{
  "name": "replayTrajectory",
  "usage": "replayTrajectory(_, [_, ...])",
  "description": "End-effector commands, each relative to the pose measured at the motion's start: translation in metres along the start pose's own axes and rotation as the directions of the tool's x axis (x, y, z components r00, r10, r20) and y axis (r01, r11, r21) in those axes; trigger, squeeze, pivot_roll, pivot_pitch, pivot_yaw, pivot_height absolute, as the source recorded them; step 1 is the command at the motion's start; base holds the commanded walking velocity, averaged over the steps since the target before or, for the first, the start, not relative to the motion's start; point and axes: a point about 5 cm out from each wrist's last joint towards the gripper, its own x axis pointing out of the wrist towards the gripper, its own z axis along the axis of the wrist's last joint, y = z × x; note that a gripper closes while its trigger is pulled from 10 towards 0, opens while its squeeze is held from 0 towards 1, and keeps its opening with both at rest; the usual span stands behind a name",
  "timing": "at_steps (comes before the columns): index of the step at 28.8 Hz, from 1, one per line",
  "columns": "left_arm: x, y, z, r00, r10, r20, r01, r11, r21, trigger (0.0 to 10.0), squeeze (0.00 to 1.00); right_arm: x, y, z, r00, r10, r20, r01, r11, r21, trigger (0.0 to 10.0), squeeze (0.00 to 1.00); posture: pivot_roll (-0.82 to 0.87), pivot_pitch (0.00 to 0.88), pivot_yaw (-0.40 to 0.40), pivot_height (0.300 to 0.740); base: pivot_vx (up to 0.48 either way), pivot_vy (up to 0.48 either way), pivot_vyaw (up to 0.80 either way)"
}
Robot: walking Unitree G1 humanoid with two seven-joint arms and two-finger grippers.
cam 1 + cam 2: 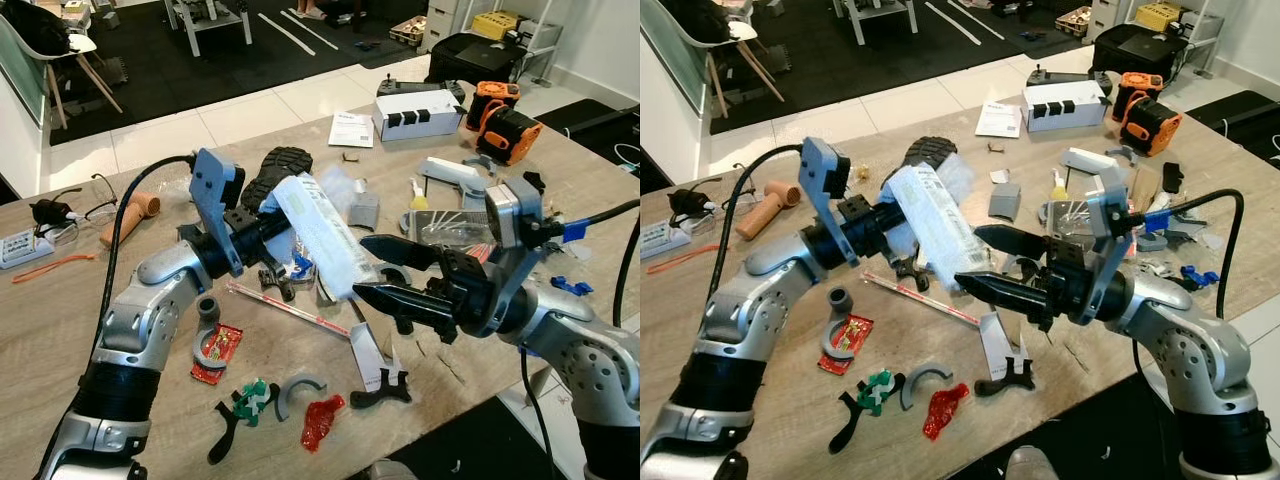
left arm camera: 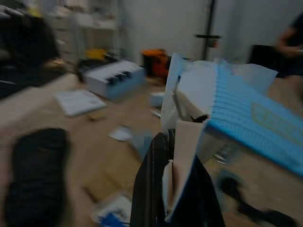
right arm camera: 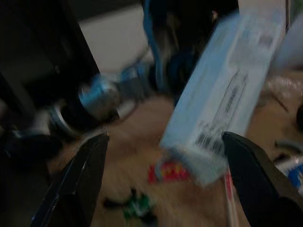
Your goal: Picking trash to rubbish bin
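Head views: the left gripper [image 1: 272, 222] is pinched on one end of a white and blue package [image 1: 320, 235], holding it clear above the cluttered wooden table [image 1: 60, 320]. The right gripper [image 1: 375, 268] faces it with its fingers spread wide, tips just beside the package's lower end; contact cannot be confirmed.

Left wrist view: the black fingers [image 2: 151, 189] are pressed together on the package's folded edge, though the picture is blurred.

Right wrist view: both fingertips [image 3: 85, 165] stand far apart, with the package between them and beyond. A red wrapper [image 3: 165, 172] lies on the table below.
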Motion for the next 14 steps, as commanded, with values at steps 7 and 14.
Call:
replayTrajectory(7, [0.002, -0.001, 0.000, 1.000, 0.003, 0.008, -0.003, 0.999, 0.036, 10.0, 0.00, 0.003, -0.012, -0.007, 0.990, -0.119, -0.076, 0.113, 0.991, -0.078, 10.0, 0.00, -0.11, 0.000, 0.052, 0.740, 0.000, 0.000, 0.00])
replayTrajectory(14, [0.004, -0.002, 0.000, 1.000, -0.001, 0.025, 0.000, 0.999, 0.048, 10.0, 0.00, 0.003, -0.025, -0.005, 0.974, -0.220, -0.048, 0.215, 0.972, -0.095, 10.0, 0.00, -0.11, 0.000, 0.053, 0.740, 0.000, 0.000, 0.00])
